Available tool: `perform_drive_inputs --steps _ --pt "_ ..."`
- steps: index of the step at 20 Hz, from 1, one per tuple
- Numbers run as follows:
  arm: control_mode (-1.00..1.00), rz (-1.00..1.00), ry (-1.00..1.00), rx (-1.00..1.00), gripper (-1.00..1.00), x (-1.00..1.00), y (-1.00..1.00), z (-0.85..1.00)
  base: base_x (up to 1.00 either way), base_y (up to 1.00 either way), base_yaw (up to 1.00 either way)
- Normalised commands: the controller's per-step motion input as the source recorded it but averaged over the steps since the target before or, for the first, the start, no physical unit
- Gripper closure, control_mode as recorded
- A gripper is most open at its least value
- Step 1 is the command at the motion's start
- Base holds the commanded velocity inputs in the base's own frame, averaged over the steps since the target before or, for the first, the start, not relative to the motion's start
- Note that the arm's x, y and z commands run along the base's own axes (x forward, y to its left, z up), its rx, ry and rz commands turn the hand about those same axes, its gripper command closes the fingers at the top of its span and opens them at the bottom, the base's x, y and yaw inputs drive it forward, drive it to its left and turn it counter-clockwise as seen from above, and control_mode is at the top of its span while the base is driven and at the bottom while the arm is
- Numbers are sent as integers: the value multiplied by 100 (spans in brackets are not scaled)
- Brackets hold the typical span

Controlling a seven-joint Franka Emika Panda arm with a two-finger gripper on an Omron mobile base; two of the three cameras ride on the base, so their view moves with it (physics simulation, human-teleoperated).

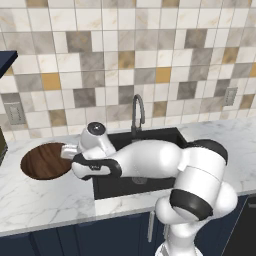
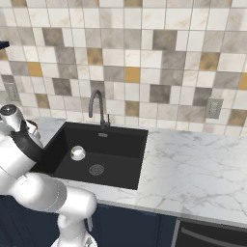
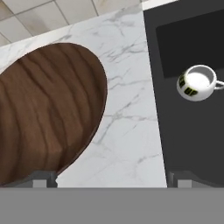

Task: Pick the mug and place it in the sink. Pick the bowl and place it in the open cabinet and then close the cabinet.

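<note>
Wooden bowl [image 3: 48,111] near sink [image 3: 153,109] edge, mug [image 3: 197,83] inside, gripper [image 3: 111,181] open

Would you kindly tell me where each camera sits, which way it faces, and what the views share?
Left base view: behind the arm's left, facing the sink and bowl; the arm crosses it.
Right base view: behind its right, facing the sink, mug inside; arm at lower left.
Hand view: above the counter, looking down; open gripper.
All share the sink; the right base and hand views share the mug.

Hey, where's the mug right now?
The mug is inside the black sink, on its floor near the left wall, just up and left of the round drain in the right base view.
</note>
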Motion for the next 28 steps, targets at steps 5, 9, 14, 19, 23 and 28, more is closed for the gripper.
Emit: perform_drive_inputs --steps 5,9,14,19,23,28 --pt "-100 0 2 1 -100 12 5 -24 0 0 0" --pt "-100 0 2 0 -100 14 0 -10 0 0 0" --pt "-100 0 2 0 -100 11 1 0 0 0 0" --pt "-100 0 2 0 -100 10 10 -2 0 0 0" --pt "-100 0 2 0 -100 16 16 -8 0 0 0" --pt "-100 0 1 0 -100 21 23 -17 0 0 0"
